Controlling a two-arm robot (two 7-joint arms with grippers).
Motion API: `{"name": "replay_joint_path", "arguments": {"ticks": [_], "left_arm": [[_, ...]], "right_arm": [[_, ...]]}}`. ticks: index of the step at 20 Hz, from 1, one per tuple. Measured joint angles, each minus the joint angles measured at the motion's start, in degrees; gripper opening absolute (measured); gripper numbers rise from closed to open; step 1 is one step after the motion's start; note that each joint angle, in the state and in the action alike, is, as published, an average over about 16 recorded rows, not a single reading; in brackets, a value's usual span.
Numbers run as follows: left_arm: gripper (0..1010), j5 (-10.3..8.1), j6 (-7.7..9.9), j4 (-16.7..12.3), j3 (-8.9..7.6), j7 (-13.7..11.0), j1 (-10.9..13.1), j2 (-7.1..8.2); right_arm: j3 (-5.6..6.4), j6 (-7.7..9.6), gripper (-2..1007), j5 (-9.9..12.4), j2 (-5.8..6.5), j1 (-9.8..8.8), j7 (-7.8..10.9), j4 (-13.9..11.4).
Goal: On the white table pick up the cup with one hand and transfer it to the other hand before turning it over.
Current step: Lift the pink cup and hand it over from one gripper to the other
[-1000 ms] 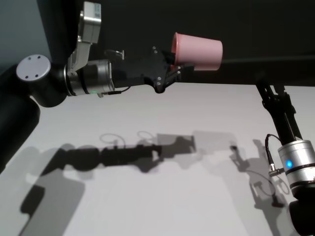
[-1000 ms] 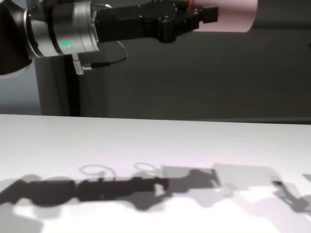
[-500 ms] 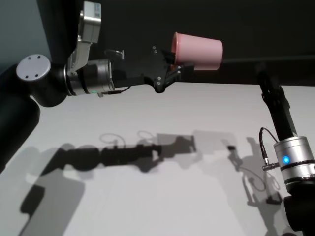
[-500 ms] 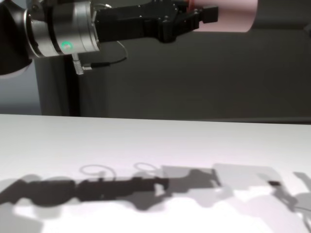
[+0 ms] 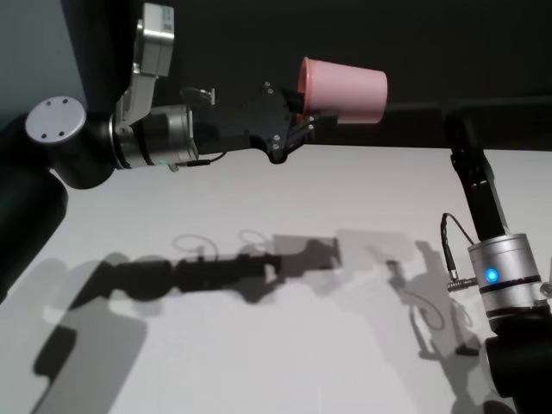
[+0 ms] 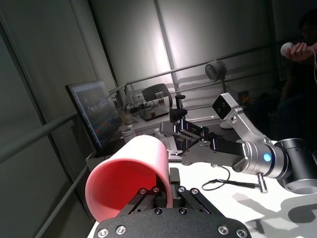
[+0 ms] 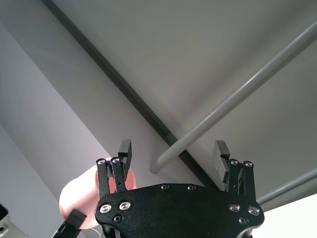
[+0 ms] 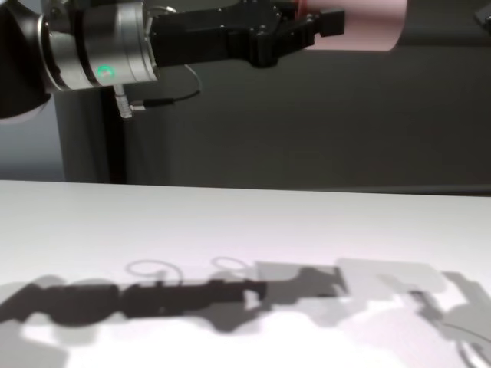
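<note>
Head view: left gripper, on the green-lit arm, is clamped on the rim of the cup, holding it on its side high above the table, base pointing toward the robot's right. That pose looks chosen for a handover, since it leaves the cup's body and base bare for a second grip. The right gripper, on the blue-lit arm, points up and away, well apart from the cup and lower; from here I cannot tell how its jaws stand. Only shadows lie on the table between the arms, so nothing blocks the way.

Left wrist view: the cup's open mouth faces the camera, its rim pinched between the fingers at the bottom. Beyond it the right arm reaches in. A monitor and office clutter stand behind, far from the work.

Right wrist view: the right gripper stands wide open with nothing between its fingers. The cup shows off to one side, not yet lined up with the gap, so I judge the approach needs more travel.

Chest view: the left gripper and cup sit at the top edge, high above the table.
</note>
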Motion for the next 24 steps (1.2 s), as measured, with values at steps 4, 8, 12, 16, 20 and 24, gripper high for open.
{"name": "replay_joint_path", "arguments": {"ticks": [4, 8, 12, 16, 20, 24], "left_arm": [[48, 0.0, 0.0, 0.0, 0.0, 0.0, 0.0, 0.0], [48, 0.0, 0.0, 0.0, 0.0, 0.0, 0.0, 0.0], [48, 0.0, 0.0, 0.0, 0.0, 0.0, 0.0, 0.0], [48, 0.0, 0.0, 0.0, 0.0, 0.0, 0.0, 0.0], [48, 0.0, 0.0, 0.0, 0.0, 0.0, 0.0, 0.0], [48, 0.0, 0.0, 0.0, 0.0, 0.0, 0.0, 0.0]], "right_arm": [[-0.88, -0.48, 1000, 1.85, -0.37, 1.09, 2.42, 1.0], [-1.84, -0.99, 1001, 3.52, -0.91, 2.36, 4.59, 2.16], [-2.83, -1.53, 1001, 5.01, -1.55, 3.67, 6.4, 3.4], [-3.73, -1.96, 1000, 6.26, -2.09, 4.72, 7.76, 4.47], [-4.52, -2.25, 1000, 7.27, -2.39, 5.36, 8.47, 5.22], [-5.22, -2.45, 1000, 8.05, -2.5, 5.64, 8.54, 5.67]]}}
